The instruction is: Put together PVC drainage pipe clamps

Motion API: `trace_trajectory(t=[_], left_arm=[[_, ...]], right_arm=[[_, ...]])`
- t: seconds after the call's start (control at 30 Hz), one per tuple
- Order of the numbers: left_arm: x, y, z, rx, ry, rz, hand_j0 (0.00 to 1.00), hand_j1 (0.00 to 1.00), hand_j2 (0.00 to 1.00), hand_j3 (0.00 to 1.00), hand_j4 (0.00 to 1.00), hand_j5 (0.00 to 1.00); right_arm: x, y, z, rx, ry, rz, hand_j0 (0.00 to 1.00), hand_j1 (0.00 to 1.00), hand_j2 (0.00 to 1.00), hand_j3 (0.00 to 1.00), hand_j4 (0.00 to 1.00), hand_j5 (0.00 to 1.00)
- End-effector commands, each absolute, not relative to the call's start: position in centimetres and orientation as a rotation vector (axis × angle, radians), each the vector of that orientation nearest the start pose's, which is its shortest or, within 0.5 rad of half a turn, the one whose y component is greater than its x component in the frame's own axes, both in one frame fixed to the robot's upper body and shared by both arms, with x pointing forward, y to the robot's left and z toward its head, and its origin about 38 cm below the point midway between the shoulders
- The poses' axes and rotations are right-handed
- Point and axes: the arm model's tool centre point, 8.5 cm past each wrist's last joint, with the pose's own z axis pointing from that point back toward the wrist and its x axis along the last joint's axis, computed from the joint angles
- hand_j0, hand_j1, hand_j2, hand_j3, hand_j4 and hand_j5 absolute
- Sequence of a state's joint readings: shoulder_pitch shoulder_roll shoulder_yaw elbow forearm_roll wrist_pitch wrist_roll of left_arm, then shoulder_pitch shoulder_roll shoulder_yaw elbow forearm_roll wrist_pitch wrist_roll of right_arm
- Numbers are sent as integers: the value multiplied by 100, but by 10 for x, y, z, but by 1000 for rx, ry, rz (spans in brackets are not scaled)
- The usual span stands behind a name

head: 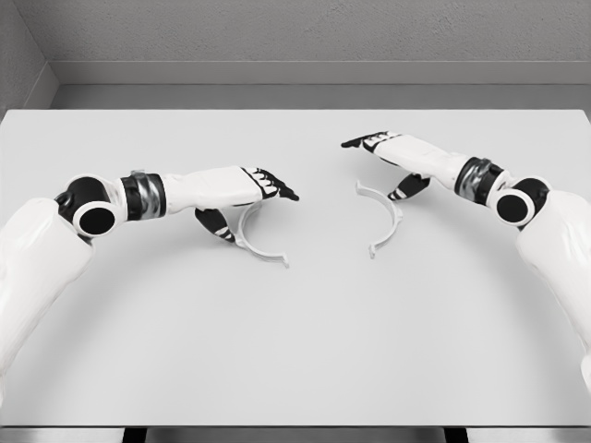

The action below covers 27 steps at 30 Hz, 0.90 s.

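White table (pixel 295 351), two clamp halves (pixel 261 242) (pixel 381 218), two hands (pixel 242 189) (pixel 399 157), fingers outstretched, empty.

A pale grey table (pixel 295 351) fills most of the view, its near edge running along the bottom. Behind it stands a grey textured wall (pixel 314 28), with what may be a side wall (pixel 18 65) at the left

Just one head cam, looking down and forward over the white table (pixel 295 351) toward the back wall (pixel 305 32).
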State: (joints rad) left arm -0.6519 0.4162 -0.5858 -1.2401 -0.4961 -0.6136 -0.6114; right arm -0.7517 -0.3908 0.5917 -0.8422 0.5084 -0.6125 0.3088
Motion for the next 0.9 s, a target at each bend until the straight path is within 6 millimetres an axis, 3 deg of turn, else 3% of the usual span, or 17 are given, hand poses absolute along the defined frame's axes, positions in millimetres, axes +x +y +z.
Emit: trace_trajectory(t=[0.0, 0.17, 0.37, 0.47, 0.5, 0.8, 0.87], left_arm=[[462, 183, 156, 143, -1515, -2034, 100, 100, 100, 100, 100, 100], [465, 188, 164, 166, -1523, -2033, 100, 100, 100, 100, 100, 100], [477, 220, 189, 269, -1552, -1952, 100, 100, 100, 100, 100, 100], [482, 211, 192, 263, -1583, -1926, 100, 100, 100, 100, 100, 100], [485, 218, 196, 280, -1594, -1895, 100, 100, 100, 100, 100, 100], [522, 245, 166, 276, -1453, -1742, 100, 100, 100, 100, 100, 100], [524, 231, 157, 249, -1439, -1748, 100, 100, 100, 100, 100, 100]], right_arm=[[514, -243, 131, -312, -1523, 1685, 100, 100, 100, 100, 100, 100], [513, -236, 134, -307, -1538, 1705, 100, 100, 100, 100, 100, 100], [510, -228, 138, -300, -1557, 1727, 100, 100, 100, 100, 100, 100], [509, -225, 137, -295, -1558, 1738, 100, 100, 100, 100, 100, 100], [509, -225, 137, -294, -1558, 1738, 100, 100, 100, 100, 100, 100], [510, -223, 142, -299, -1577, 1734, 100, 100, 100, 100, 100, 100], [511, -225, 144, -304, -1581, 1724, 100, 100, 100, 100, 100, 100]])
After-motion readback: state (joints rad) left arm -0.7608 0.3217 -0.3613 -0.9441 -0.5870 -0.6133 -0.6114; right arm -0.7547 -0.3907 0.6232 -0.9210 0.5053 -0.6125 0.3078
